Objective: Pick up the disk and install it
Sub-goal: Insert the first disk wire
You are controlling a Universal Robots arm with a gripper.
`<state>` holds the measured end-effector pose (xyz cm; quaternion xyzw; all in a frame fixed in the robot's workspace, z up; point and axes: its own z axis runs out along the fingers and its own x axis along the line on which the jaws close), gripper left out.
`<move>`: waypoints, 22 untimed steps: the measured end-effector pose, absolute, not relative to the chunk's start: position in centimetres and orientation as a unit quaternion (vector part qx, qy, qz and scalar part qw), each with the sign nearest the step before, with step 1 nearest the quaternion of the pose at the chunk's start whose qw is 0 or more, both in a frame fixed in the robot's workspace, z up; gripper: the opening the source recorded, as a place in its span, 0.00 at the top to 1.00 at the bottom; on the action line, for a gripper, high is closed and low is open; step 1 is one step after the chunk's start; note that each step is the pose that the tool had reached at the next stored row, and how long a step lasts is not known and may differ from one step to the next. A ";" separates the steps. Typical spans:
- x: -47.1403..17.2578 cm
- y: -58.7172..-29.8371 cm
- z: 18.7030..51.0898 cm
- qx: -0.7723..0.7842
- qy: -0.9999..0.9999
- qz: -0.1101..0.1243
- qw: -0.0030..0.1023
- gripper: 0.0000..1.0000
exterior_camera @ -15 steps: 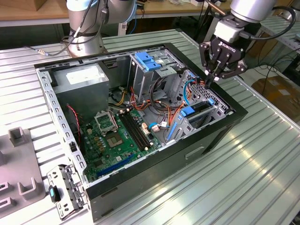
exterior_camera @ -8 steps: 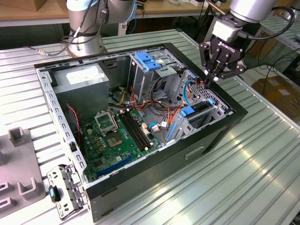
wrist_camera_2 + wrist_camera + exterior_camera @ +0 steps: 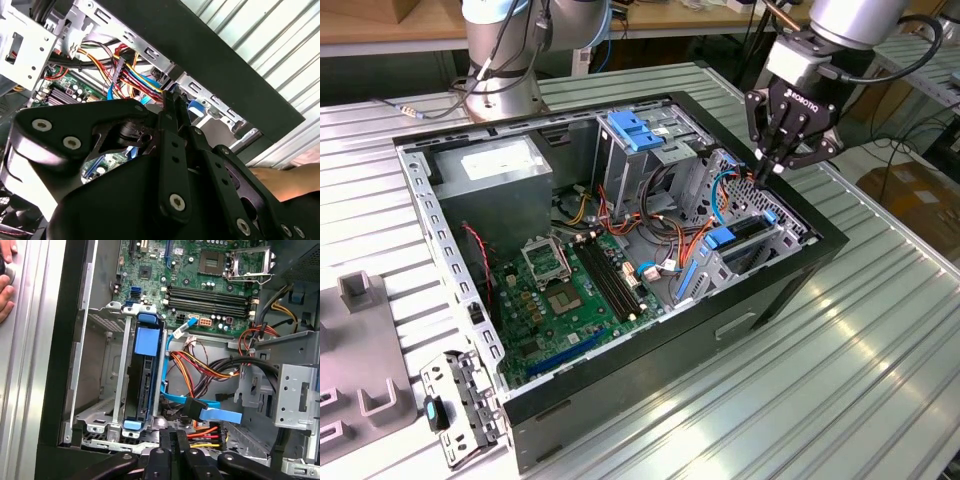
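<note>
Inside the computer case, your disk sits slotted in its cage; your gripper hovers above, fingers closed, most likely on something.

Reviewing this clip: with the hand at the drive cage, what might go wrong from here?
1. The shut hand hangs by the loose blue data cable and the power wires; it might snag them.
2. The disk stands in the drive cage; whether it is fully seated is unclear, so a push might jam it.
3. A person's fingers rest beside the computer case, close to the work.
</note>
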<state>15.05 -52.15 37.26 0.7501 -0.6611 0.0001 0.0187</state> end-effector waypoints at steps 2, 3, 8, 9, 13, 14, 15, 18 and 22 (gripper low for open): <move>14.8 -52.2 37.3 0.750 -0.661 0.000 0.019 0.84; 14.7 -52.2 37.3 0.750 -0.661 0.000 0.019 0.84; 14.6 -52.2 37.2 0.736 -0.677 0.000 0.019 0.84; 14.6 -52.2 37.2 0.732 -0.681 0.000 0.019 0.84; 14.3 -52.9 37.2 0.731 -0.683 -0.001 0.019 0.84; 14.0 -52.9 37.1 0.730 -0.683 -0.001 0.019 0.84; 13.8 -52.9 37.1 0.729 -0.684 -0.001 0.019 0.84; 13.6 -52.9 37.1 0.729 -0.684 -0.001 0.019 0.84; 13.6 -52.9 37.1 0.729 -0.684 -0.001 0.019 0.84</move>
